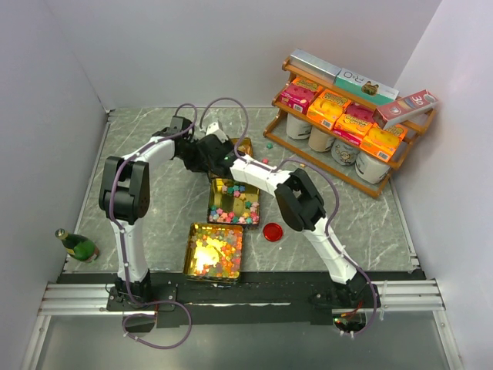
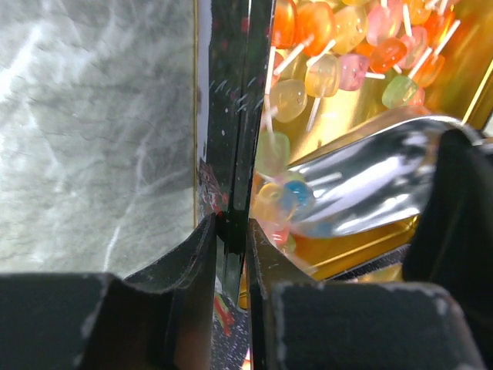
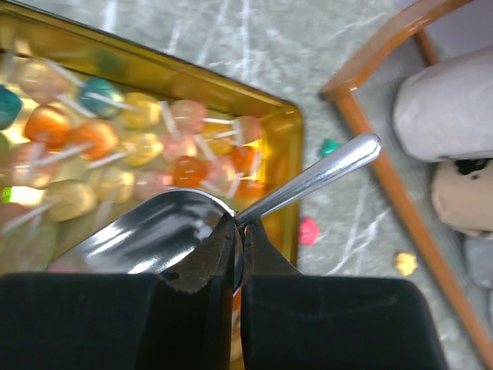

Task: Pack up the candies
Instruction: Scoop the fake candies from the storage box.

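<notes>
The far gold tin [image 1: 243,144] holds glossy orange, yellow and pink candies [image 2: 308,77] with thin white sticks; they also show in the right wrist view [image 3: 115,146]. My left gripper [image 1: 202,149] is shut on that tin's dark side wall [image 2: 231,154]. My right gripper [image 1: 223,159] is shut on the handle of a metal scoop [image 3: 154,239], whose bowl sits low inside the tin with a few candies at its lip [image 2: 289,196]. Two more gold tins, the middle [image 1: 233,202] and the near one [image 1: 214,250], hold many small mixed candies.
A red round lid [image 1: 272,231] lies right of the tins. A wooden shelf [image 1: 347,116] with orange and pink boxes and jars stands at back right. A green bottle [image 1: 77,245] lies at left. Loose candies [image 3: 308,230] are scattered on the table near the shelf leg [image 3: 385,169].
</notes>
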Tool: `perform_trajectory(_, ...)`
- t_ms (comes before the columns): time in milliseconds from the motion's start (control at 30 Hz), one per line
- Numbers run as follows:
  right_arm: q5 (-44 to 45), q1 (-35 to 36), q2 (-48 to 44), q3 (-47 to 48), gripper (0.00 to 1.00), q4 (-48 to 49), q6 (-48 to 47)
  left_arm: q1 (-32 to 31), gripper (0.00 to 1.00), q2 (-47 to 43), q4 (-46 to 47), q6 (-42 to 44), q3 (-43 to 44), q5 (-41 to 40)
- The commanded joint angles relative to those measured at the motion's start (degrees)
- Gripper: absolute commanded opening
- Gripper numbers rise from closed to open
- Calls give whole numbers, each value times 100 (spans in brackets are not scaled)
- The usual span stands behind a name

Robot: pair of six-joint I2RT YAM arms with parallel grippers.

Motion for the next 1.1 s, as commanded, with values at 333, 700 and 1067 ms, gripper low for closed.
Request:
perform_trajectory(333, -971, 248, -55, 214, 0, -1215, 1485, -67, 1, -52, 82, -573, -304, 528)
perform_trajectory(700, -2349, -244, -2, 504, 0, -2059, 2663, -76, 1, -211, 161, -503, -444, 405)
perform_trajectory(1067, -3072, -394, 7, 733, 0, -2315, 3068, -102, 1, -404, 249, -476, -532, 308)
